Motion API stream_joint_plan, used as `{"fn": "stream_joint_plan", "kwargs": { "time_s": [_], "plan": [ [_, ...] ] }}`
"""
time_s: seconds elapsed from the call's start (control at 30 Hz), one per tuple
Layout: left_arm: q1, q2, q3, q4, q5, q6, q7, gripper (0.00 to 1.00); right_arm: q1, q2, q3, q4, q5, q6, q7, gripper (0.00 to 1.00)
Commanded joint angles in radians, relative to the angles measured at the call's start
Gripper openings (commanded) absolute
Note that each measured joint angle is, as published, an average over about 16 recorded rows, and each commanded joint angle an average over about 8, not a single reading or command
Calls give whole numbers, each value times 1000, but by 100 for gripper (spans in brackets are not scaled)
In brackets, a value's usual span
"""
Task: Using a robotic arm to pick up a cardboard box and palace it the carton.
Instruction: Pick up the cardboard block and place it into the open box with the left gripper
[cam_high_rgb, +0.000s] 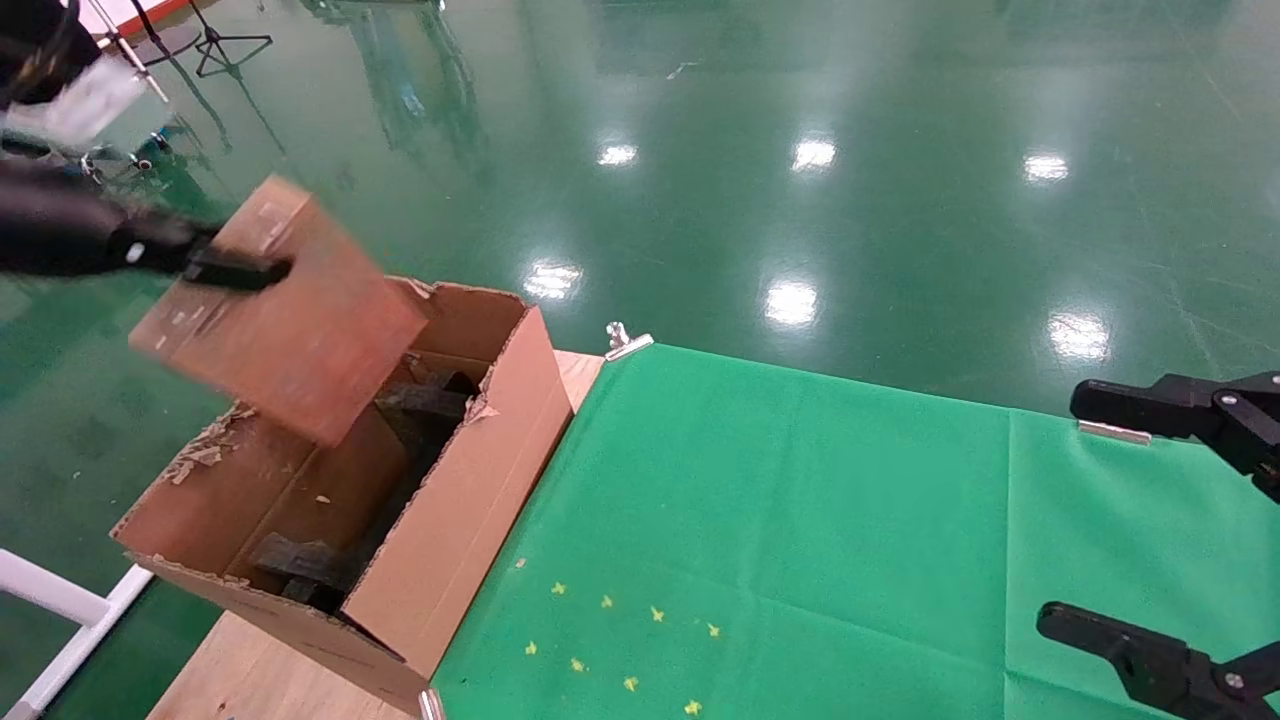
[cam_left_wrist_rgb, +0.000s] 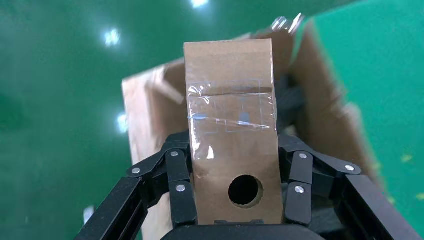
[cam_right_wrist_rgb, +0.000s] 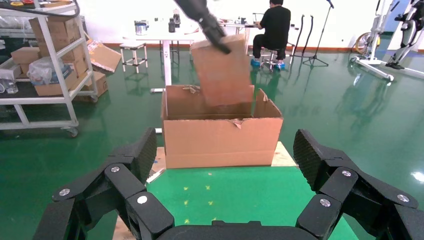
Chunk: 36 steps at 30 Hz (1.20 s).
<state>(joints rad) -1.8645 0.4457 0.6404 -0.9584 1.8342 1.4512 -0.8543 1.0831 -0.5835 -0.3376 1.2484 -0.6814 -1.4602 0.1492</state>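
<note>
- Pickup done: my left gripper (cam_left_wrist_rgb: 239, 200) is clamped on the cardboard box (cam_high_rgb: 285, 310), fingers (cam_left_wrist_rgb: 181, 190) pinching both sides near the round hole (cam_left_wrist_rgb: 245, 190).
- Box hangs tilted in the air above the carton (cam_high_rgb: 470, 480), over its open top w/ black foam pieces (cam_high_rgb: 300, 565) inside.
- Left to do: lower it in, let go.
- Right gripper (cam_right_wrist_rgb: 225, 165) idle over the green cloth (cam_high_rgb: 800, 520), well apart, fingers spread wide, holding nothing.

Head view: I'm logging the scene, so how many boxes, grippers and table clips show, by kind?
Small box: 1
Carton: 1
Grippers, left and right: 2
Metal clips: 3
Total: 7
</note>
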Motion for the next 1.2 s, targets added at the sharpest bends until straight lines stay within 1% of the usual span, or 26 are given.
{"fn": "stream_joint_plan", "kwargs": {
  "time_s": [0.03,0.13,0.27,0.47,0.67,0.97,1.2],
  "plan": [
    [27,-27,9,38,15,-12,31,0,0,0,0,0,0,0,0,100],
    [69,-26,15,139,16,-76,110,0,0,0,0,0,0,0,0,100],
    [95,0,19,269,25,-163,200,0,0,0,0,0,0,0,0,100],
    [88,57,35,399,65,-239,264,0,0,0,0,0,0,0,0,100],
    [83,109,63,486,115,-265,269,0,0,0,0,0,0,0,0,100],
    [96,177,97,595,180,-325,213,0,0,0,0,0,0,0,0,100],
    [111,225,109,665,202,-365,187,0,0,0,0,0,0,0,0,100]
  ]
}}
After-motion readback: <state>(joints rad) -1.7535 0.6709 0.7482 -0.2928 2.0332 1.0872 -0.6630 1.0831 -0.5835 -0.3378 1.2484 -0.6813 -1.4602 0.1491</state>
